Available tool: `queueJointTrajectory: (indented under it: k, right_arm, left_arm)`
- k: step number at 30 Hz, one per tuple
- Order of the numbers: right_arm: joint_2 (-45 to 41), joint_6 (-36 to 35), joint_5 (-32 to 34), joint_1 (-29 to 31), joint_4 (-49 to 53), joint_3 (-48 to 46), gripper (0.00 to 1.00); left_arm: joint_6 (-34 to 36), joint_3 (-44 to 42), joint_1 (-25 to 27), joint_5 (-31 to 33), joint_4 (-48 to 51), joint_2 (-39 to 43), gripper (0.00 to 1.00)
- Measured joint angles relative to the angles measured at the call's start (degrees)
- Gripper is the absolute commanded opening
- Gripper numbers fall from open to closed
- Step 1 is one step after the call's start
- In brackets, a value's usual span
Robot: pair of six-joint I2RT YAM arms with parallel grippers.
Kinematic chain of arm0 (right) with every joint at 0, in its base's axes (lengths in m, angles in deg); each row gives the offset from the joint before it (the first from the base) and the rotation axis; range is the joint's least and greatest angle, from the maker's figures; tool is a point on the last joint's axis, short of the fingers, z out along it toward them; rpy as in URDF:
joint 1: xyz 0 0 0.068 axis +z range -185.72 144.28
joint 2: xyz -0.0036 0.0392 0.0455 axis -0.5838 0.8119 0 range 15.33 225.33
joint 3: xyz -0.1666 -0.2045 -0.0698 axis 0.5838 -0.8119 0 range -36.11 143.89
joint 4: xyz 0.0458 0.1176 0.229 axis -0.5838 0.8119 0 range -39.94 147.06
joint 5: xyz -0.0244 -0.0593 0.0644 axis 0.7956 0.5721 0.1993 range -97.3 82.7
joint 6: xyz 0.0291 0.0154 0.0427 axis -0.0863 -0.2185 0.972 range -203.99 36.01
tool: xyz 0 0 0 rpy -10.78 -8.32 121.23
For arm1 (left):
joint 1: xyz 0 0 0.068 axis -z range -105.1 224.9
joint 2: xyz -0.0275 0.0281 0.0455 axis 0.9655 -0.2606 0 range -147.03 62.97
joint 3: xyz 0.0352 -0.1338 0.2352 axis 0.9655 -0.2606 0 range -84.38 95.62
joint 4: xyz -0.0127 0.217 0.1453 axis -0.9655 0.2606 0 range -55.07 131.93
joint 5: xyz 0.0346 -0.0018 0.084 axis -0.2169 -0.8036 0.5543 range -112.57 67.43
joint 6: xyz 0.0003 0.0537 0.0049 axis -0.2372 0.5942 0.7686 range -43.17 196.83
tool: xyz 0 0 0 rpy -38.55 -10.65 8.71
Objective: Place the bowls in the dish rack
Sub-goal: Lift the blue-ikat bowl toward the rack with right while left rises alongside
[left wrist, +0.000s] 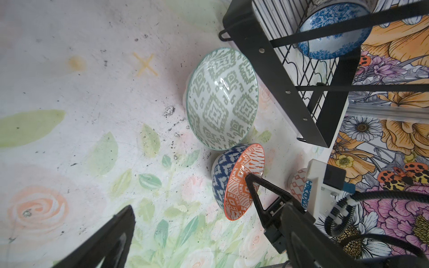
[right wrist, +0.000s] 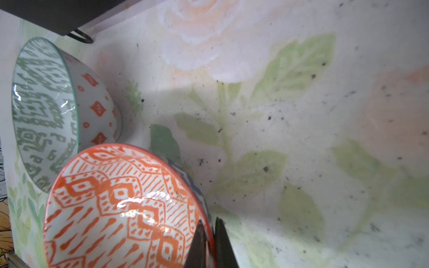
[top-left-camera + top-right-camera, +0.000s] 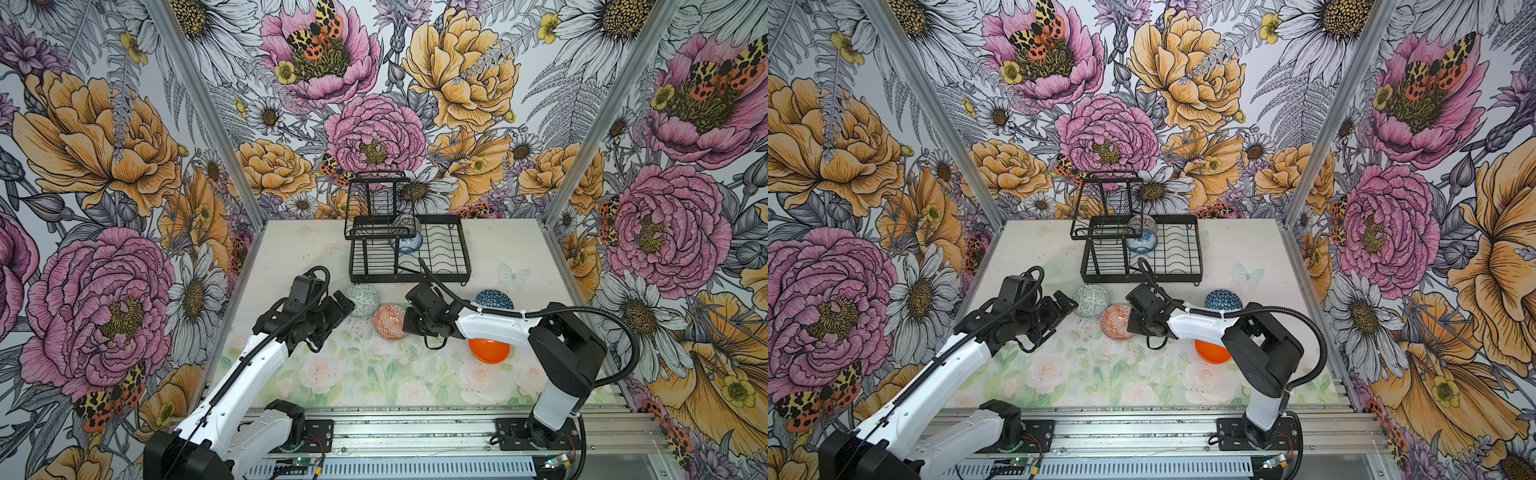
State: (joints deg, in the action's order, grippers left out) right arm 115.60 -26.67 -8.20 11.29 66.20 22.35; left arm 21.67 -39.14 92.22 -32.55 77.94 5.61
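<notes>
Well, the table (image 3: pixel 291 249) carries everything; its top is printed with pale roses and green leaves and flecked with dark specks. Toward its back stands the dish rack (image 3: pixel 382 276), black wire, with a flat rectangular base of wavy wires and a smaller basket raised over its left end.

One bowl is propped in the base beside that basket: a blue-speckled bowl (image 3: pixel 407 243) with a dark-and-white outside (image 3: pixel 405 222).

Four more are out on the table in front of the rack. The grey-green bowl (image 3: pixel 362 300) has green diamonds inside and orange ones on its white outside, and it sits upright near the rack's front left corner. Just beside it is the orange-white bowl (image 3: pixel 388 322), dark blue patterned outside and tipped over. The dark blue triangles bowl (image 3: pixel 494 299) lies off to the right. Nearer the front, the plain orange bowl (image 3: pixel 488 351) is half hidden under the right arm.

The right gripper (image 2: pixel 210 246) has its jaws pinching the orange-white bowl's rim, one inside and one outside. The left gripper (image 3: pixel 343 309) hangs by the grey-green bowl with its jaws spread wide, holding nothing.
</notes>
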Motion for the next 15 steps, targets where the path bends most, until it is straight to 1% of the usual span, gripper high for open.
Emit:
queueJointTrajectory:
  k: [8,15]
  right_arm:
    - [-0.5,-1.5,-0.3,-0.2,1.1,0.3,0.00]
    - [-5.5,-3.0,1.3,-0.2,1.8,0.3,0.00]
  left_arm:
    - [0.0,0.1,0.0,0.0,-1.0,-1.4,0.99]
    - [0.1,1.8,1.4,0.2,-1.1,-3.8,0.99]
